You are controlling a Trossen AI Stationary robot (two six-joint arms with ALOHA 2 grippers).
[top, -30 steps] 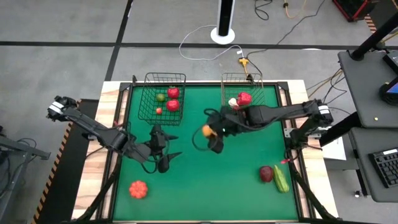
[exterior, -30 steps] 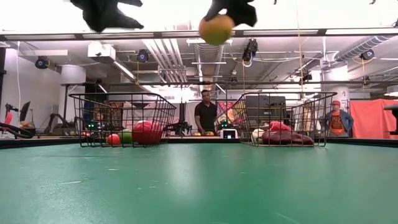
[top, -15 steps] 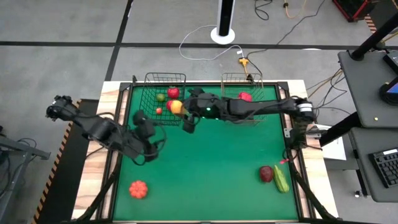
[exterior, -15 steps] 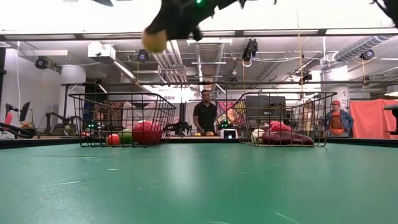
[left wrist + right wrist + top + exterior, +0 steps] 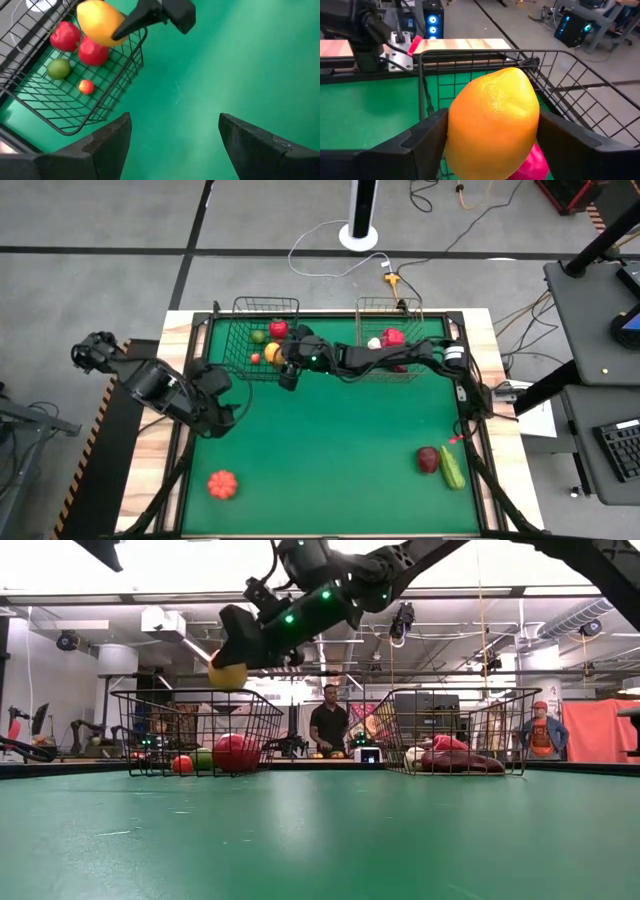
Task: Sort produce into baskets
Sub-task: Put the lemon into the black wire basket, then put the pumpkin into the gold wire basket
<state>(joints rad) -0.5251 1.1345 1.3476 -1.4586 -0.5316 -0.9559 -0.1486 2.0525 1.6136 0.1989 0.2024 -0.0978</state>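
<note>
From above, the right gripper point(image 5: 283, 358) reached across to the black basket point(image 5: 236, 340), holding a yellow fruit point(image 5: 273, 352) just over that basket's near right corner. 3 red pieces and a green one already lay inside. The left gripper point(image 5: 215, 395) waited in front of the basket, empty. An orange-red piece point(image 5: 222, 483), a dark red piece point(image 5: 428, 459) and a green one point(image 5: 453, 467) lay on the tabletop, well apart from the basket.

From table height, the fruit point(image 5: 227, 673) hung above the basket's rim.

The left wrist camera showed its own fingers point(image 5: 107, 142) spread wide, holding nothing.

The right wrist camera showed the fruit point(image 5: 493, 124) between the 2 fingers point(image 5: 427, 135); whether they still pinched it I could not tell.

Judging by this, the drop-off was in hand; next, a clean release into the basket.
</note>
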